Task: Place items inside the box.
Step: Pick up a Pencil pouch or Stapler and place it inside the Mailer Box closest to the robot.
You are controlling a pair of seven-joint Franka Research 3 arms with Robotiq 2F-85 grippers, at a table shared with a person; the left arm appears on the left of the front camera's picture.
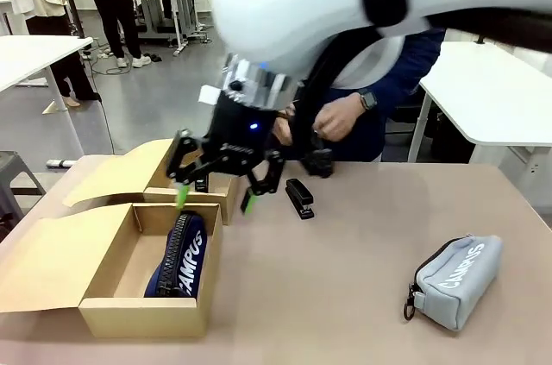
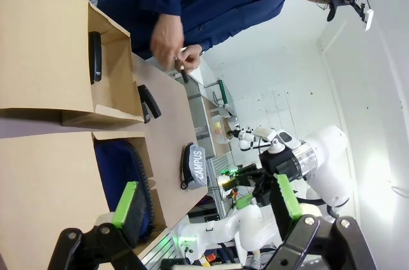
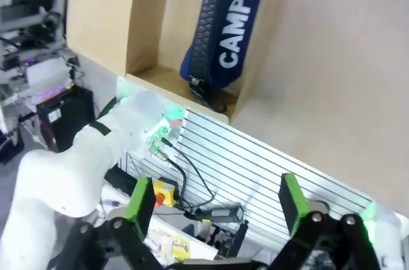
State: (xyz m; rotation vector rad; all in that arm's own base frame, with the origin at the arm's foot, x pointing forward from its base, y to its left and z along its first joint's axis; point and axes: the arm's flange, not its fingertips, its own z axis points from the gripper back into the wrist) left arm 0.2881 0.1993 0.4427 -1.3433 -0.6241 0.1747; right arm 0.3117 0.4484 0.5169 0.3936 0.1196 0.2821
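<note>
The open cardboard box [image 1: 147, 305] stands at the table's left, with the navy "CAMPUS" pouch [image 1: 181, 257] lying inside it. A small black stapler [image 1: 299, 198] rests mid-table and the grey pouch [image 1: 457, 279] lies at the front right. My right gripper [image 1: 215, 199] hangs open and empty in front of a second open box behind the first. From its wrist, the right gripper [image 3: 216, 201] looks at the box [image 3: 147, 27] and navy pouch [image 3: 233, 27]. The left gripper [image 2: 208, 201] is open beside the box [image 2: 57, 78], navy pouch [image 2: 121, 168], stapler [image 2: 148, 101] and grey pouch [image 2: 193, 165]. The yellow knife is out of view.
The person's hands [image 1: 336, 115] hold something small and dark over the far edge; I cannot tell what. A dark narrow object [image 2: 94, 56] sits inside the second box. White tables [image 1: 492, 89] stand at either side. A striped panel [image 3: 255, 161] runs below the table's near edge.
</note>
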